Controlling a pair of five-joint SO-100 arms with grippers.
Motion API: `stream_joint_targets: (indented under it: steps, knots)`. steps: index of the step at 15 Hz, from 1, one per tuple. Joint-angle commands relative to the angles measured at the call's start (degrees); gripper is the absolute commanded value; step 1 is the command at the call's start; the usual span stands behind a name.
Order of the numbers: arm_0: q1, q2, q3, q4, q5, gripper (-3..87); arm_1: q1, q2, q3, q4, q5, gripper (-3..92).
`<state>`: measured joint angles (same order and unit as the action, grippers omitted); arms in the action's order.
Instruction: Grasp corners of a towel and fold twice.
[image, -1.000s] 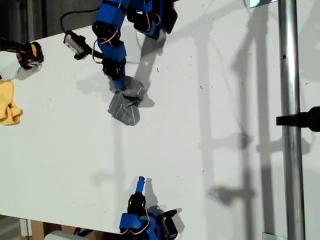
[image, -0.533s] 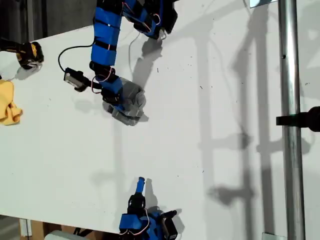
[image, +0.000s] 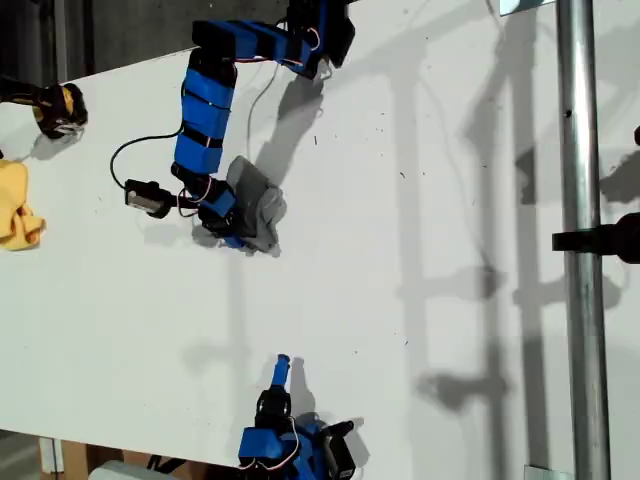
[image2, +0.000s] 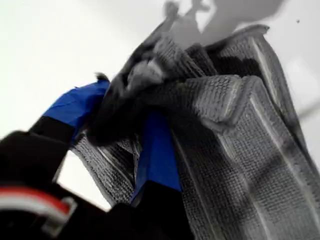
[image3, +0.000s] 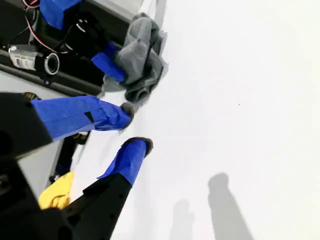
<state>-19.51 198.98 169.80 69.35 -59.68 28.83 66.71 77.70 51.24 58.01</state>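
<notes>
The grey striped towel (image: 258, 205) lies bunched in a heap on the white table (image: 420, 330), left of centre in the exterior view. My first gripper (image: 233, 236) reaches in from the exterior view's top and is shut on a bundle of the towel (image2: 235, 130). Its blue fingers (image2: 156, 150) are wrapped in folds. No single corner stands out in the crumple. My second gripper (image: 282, 364) sits at the exterior view's bottom edge, apart from the towel (image3: 142, 60). It is open (image3: 134, 127) and holds nothing.
A small yellow cloth (image: 16, 205) lies at the exterior view's left edge, with a black and yellow object (image: 58, 110) above it. A vertical metal pole (image: 580, 250) with a black clamp stands at the exterior view's right.
My first arm swung down and left in the exterior view, dragging the towel along and crumpling it tighter. My second arm has not moved.
</notes>
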Motion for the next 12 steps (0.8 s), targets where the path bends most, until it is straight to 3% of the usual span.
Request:
stream_joint_targets:
  steps: [1, 3, 4, 7, 9, 10, 11, 12]
  knots:
    - [0.09, 0.35, -2.55, -0.09, -0.79, 9.5, 1.14, 1.67, -7.21, 1.49, -4.22, 28.9]
    - [0.35, 0.35, -2.55, 0.0, -0.88, 9.5, 1.41, 3.6, -7.21, 0.88, -5.71, 37.8]
    - [0.44, 0.35, -2.55, 0.18, -0.97, 9.5, 1.32, 4.04, -7.47, -0.18, -8.79, 53.3]
    - [0.44, 0.35, -2.64, 0.35, -1.23, 9.8, 2.02, 7.21, -5.89, 0.35, -8.7, 51.6]
    - [0.53, 0.35, -2.81, 0.35, -1.14, 9.0, 2.2, 13.8, -4.83, 2.11, -9.14, 37.3]
    - [0.53, 0.44, -3.25, 0.35, -0.7, 6.3, 2.37, 18.54, -4.57, 5.19, -8.7, 16.8]
    - [0.44, 0.44, -3.69, 0.26, -0.35, 2.7, 2.64, 23.73, -4.04, 9.49, -8.0, 6.2]
    - [0.44, 0.44, -3.96, -0.35, 0.62, 0.9, 2.81, 29.27, -2.46, 13.71, -7.65, 4.2]
